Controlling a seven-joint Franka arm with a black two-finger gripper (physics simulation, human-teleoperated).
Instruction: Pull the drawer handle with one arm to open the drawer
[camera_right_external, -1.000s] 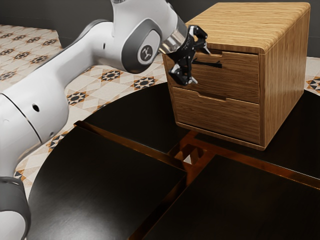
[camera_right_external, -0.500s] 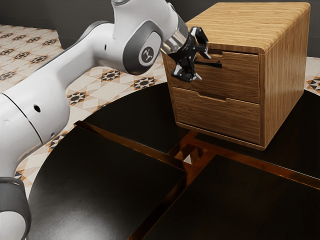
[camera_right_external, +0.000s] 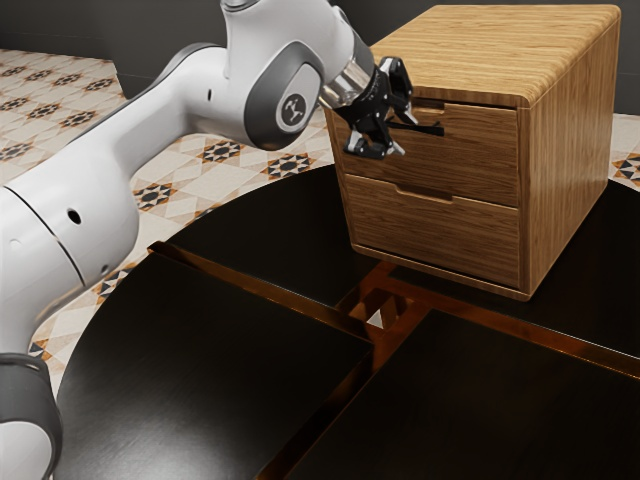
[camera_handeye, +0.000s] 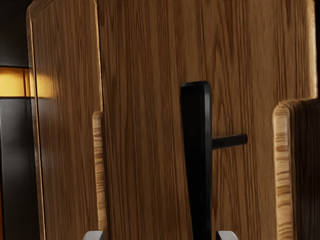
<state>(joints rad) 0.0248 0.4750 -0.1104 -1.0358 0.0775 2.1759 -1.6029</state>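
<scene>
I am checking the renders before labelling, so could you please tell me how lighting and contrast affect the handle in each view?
Exterior view: soft light, the black handle stands out on the pale drawer, one end covered by the gripper; the dark glossy table carries orange reflections. Wrist view: the handle is crisp against warm wood grain; an orange glow shows past the wood's edge.

No legible text or labels

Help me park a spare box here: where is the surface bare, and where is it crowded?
Bare: the dark tabletop in front of the wooden cabinet, either side of the copper inlay, and the cabinet's top. Crowded: the upper drawer's front, where the hand sits at the black handle.
</scene>
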